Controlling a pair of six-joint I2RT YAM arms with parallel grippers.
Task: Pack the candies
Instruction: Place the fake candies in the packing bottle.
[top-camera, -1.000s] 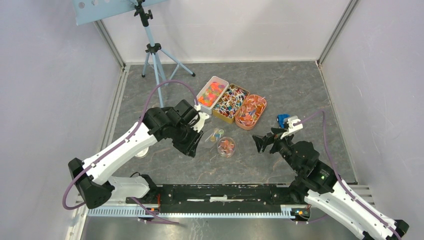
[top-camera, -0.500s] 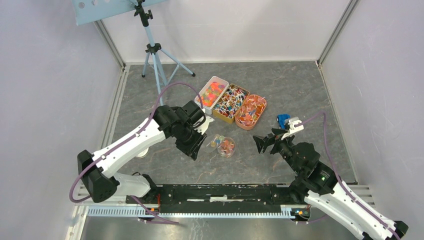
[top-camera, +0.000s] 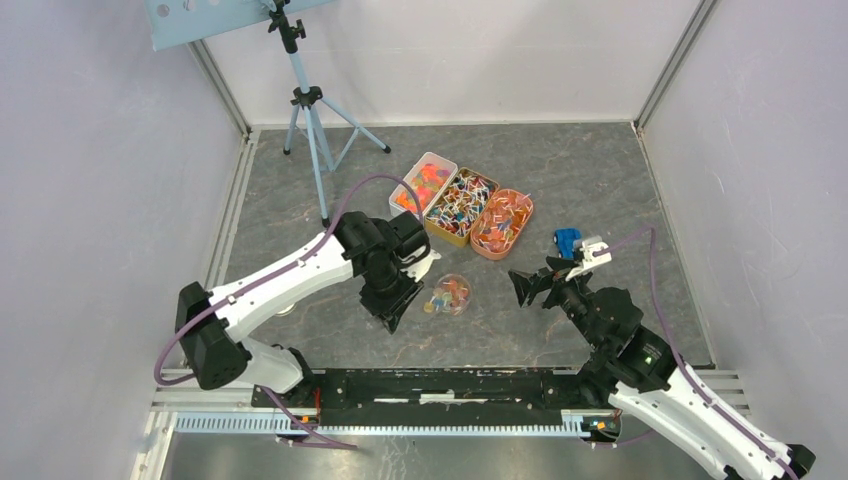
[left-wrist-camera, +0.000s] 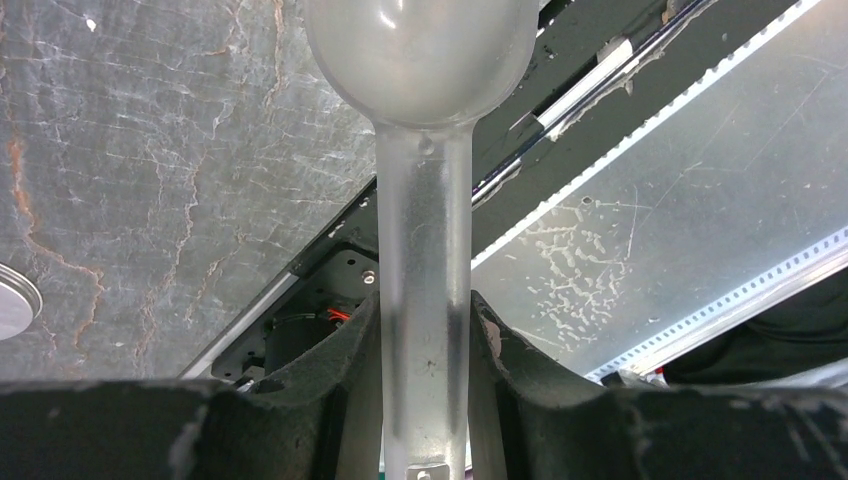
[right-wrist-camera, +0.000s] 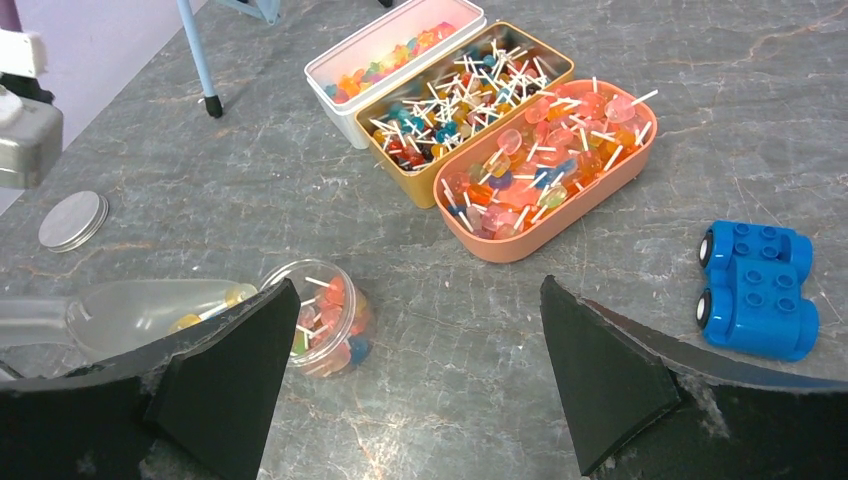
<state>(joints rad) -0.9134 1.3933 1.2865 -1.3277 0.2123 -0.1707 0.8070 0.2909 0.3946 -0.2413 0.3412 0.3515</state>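
Note:
My left gripper (top-camera: 403, 296) is shut on the handle of a translucent plastic scoop (left-wrist-camera: 424, 300), whose bowl (right-wrist-camera: 150, 312) holds a few candies (right-wrist-camera: 232, 296) at its tip, right at the left rim of a small clear jar (top-camera: 455, 293). The jar (right-wrist-camera: 322, 315) holds several red, orange and blue candies. More candies fill a white tray (top-camera: 425, 182), a gold tray (top-camera: 461, 206) and an orange tray (top-camera: 502, 222) behind it. My right gripper (top-camera: 530, 287) is open and empty to the right of the jar, its jaws spread wide (right-wrist-camera: 420, 385).
A blue toy car (right-wrist-camera: 758, 290) sits right of the orange tray. A round metal lid (right-wrist-camera: 72, 220) lies on the floor left of the jar. A tripod (top-camera: 312, 110) stands at the back left. The arm rail (top-camera: 440, 385) runs along the near edge.
My left arm has dipped and turned a little with the scoop, bringing its bowl from close by the jar to the jar's rim. The right arm has stayed still.

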